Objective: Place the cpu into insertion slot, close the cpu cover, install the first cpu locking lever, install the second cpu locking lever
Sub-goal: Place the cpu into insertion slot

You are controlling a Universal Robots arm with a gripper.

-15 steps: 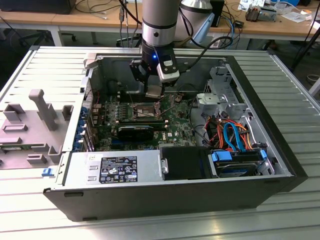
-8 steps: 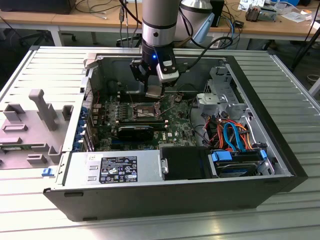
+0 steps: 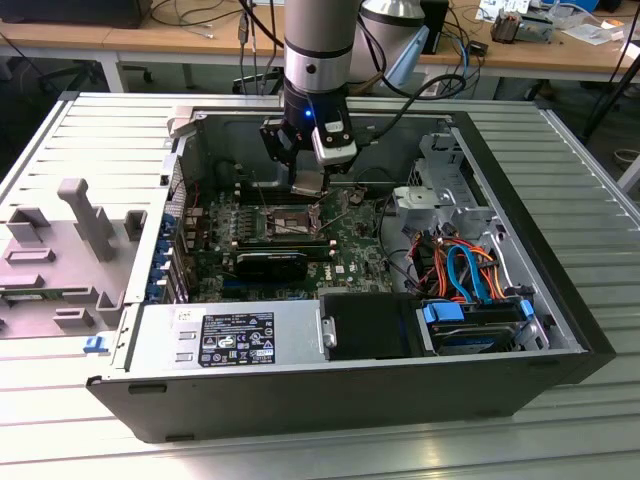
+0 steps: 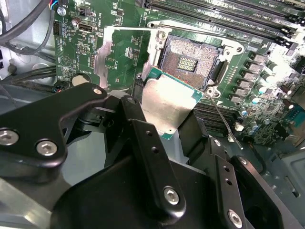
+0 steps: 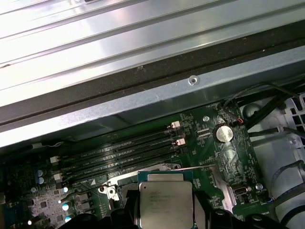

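- The end effector [image 4: 170, 125] is clamped on the cpu [image 4: 167, 102], gripping it by two opposite edges.
- The cpu hangs above the insertion slot [image 4: 190, 59], not yet seated.
- The cpu cover [image 4: 101, 59] lies flipped open beside the insertion slot.

The cpu [image 4: 169, 100] has a dull, brushed silver metal lid over a green laminate edge. The cpu cover [image 4: 106, 55] is bright bare steel. The gripper [image 4: 166, 119] looks matt black, perhaps anodised metal, with shiny screws. The motherboard [image 4: 76, 47] is glossy green, and the table [image 3: 560, 420] is ribbed satin aluminium.
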